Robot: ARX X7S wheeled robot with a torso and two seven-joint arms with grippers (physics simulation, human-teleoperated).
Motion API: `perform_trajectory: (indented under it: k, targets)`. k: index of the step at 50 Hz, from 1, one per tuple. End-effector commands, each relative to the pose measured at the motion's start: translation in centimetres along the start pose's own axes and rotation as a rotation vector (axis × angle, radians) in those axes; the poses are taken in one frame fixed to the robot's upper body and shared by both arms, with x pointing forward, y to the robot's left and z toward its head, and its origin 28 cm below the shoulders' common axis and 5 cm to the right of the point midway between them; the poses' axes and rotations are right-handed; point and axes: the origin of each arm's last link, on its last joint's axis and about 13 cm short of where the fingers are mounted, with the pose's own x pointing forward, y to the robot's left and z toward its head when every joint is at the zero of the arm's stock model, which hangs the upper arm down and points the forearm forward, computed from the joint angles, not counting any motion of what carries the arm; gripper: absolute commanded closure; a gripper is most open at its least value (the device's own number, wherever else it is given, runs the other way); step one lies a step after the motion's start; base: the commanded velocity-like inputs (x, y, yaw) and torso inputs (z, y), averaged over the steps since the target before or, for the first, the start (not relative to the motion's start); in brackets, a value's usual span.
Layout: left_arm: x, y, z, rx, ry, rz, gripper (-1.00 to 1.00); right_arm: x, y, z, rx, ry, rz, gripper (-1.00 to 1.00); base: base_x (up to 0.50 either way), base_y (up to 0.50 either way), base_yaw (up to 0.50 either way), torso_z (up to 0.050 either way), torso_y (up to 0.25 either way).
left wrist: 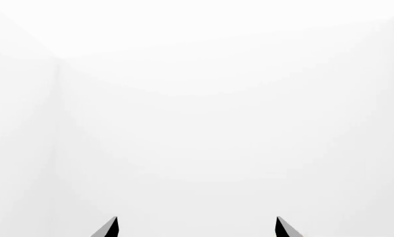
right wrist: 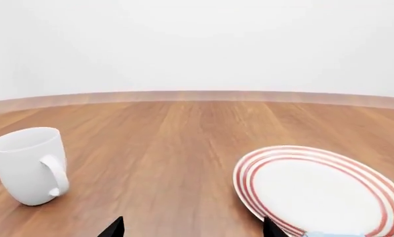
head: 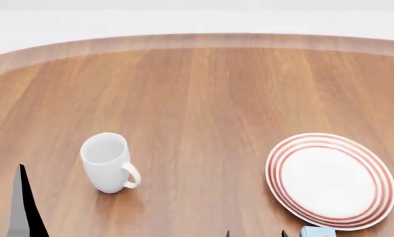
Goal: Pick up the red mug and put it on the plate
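Right gripper: I see only two dark fingertips at the bottom edge of the right wrist view, set well apart with bare table between them, so the claw is spread and pinches nothing. In the head view the same tips poke up at the bottom edge, right of centre.
Left gripper: two dark tips at the bottom of the left wrist view, wide apart and empty, facing a plain white wall; in the head view one dark finger rises at the lower left corner.
Blue object: a small pale-blue corner at the bottom edge, just beside the near rim of the plate; I cannot tell what it is.
Plate: white with red rings round the rim, lying flat in the lower right of the head frame, nothing on it.
White mug: plain white, upright, in the lower left of the head frame, handle turned toward the plate, well apart from it.
Red mug: I find it in none of my three views.
Table: round, brown wood grain, its far edge curving across the top of the head frame.
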Motion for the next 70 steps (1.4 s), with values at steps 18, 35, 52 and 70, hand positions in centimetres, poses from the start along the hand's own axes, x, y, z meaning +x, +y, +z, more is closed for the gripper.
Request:
perform_trajectory:
  k: [18,35,52,70]
  targets:
    - [-0.1,0.0,0.1,0.002,-0.004,0.001,-1.0,0.0,0.0,0.1,-0.001,0.0,-0.001,-1.0,0.18,0.0,0.0,0.0,0.0]
    - [0.0,0.0,0.1,0.004,-0.006,0.002,-1.0,-0.1,0.0,0.1,0.0,0.0,0.0,-1.0,0.18,0.0,0.0,0.0,0.0]
    - [0.0,0.0,0.2,0.005,-0.008,0.003,-1.0,0.0,0.0,0.0,-0.001,0.005,-0.004,-1.0,0.14,0.0,0.0,0.0,0.001]
    - [0.1,0.1,0.8,0.004,-0.009,0.004,-1.0,-1.7,-0.1,1.1,-0.016,-0.044,0.037,-1.0,0.0,0.0,0.0,0.0,0.0]
